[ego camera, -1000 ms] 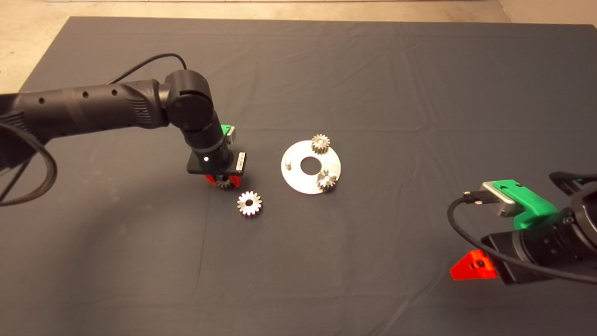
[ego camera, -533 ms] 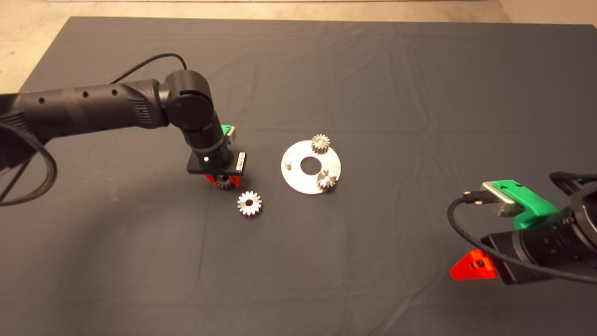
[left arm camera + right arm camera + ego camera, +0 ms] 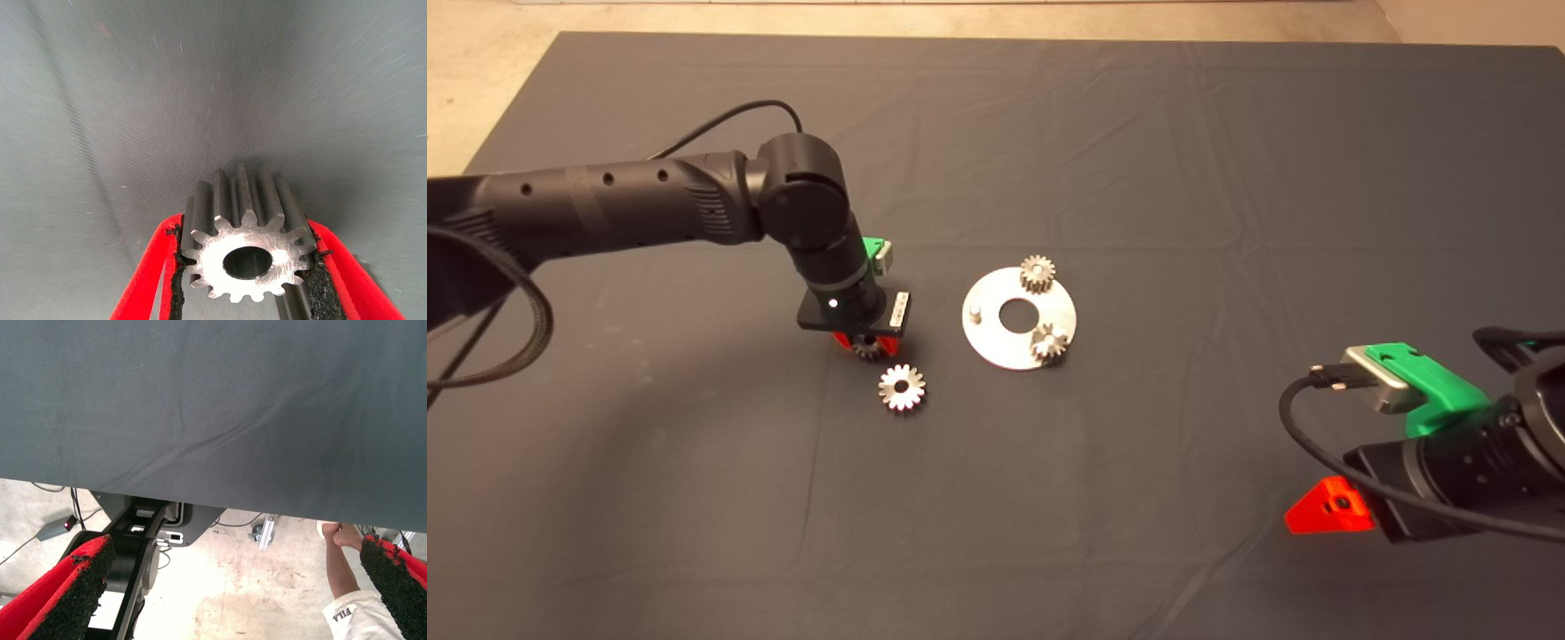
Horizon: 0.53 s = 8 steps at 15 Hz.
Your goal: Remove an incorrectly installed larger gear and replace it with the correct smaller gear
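The smaller gear (image 3: 245, 248), dull dark-grey steel with a dark centre hole, sits between the black pads of my left gripper (image 3: 244, 288), which is shut on it. In the head view this gripper (image 3: 863, 345) hangs just left of the round metal plate (image 3: 996, 348), with the gear (image 3: 867, 349) peeking out below it. The larger gear (image 3: 902, 388), bright silvery-white, lies flat on the mat just below and right of the left gripper. My right gripper (image 3: 1327, 514) is parked at the lower right, open and empty.
The plate carries two small gears on pins (image 3: 1038, 273) (image 3: 1048, 342) and one bare pin (image 3: 977, 311) at its left side. The right wrist view shows the mat's edge, the floor beyond it and a person's leg (image 3: 341, 563).
My left arm has shifted a little to the right, toward the plate, still shut on the smaller gear. The larger gear, the plate and the right arm have not moved.
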Each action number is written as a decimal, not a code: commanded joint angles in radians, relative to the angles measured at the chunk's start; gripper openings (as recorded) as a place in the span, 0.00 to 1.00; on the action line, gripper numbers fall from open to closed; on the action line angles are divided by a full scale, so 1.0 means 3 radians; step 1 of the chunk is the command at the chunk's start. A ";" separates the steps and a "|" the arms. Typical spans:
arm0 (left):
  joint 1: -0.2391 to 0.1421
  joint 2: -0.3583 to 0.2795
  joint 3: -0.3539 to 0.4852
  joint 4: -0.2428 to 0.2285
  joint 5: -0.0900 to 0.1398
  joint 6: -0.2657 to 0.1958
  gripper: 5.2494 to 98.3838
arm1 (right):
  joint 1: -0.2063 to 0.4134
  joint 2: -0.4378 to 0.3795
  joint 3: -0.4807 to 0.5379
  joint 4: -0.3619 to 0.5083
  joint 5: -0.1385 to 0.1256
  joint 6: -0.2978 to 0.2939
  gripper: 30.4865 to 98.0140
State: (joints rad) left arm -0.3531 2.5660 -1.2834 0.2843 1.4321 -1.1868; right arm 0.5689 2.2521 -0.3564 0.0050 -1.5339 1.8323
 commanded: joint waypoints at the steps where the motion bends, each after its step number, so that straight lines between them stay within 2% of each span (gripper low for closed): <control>1: -0.0287 0.0106 0.0009 -0.0099 0.0081 0.0024 0.34 | -0.0014 0.0013 0.0013 -0.0017 -0.0414 0.0008 0.99; 2: -0.0337 0.0128 0.0009 -0.0109 0.0109 0.0024 0.34 | -0.0010 0.0013 0.0012 -0.0017 -0.0414 0.0008 0.99; 4: -0.0400 0.0264 0.0004 -0.0194 0.0115 0.0024 0.34 | -0.0015 0.0013 0.0008 -0.0017 -0.0414 0.0008 0.99; 8: -0.0425 0.0583 -0.0072 -0.0252 0.0115 0.0029 0.34 | -0.0015 0.0007 0.0013 -0.0012 -0.0414 0.0013 0.99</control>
State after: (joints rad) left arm -0.4540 2.7099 -1.2902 0.2323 1.4595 -1.1843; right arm 0.5570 2.2528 -0.3564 0.0051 -1.5332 1.8323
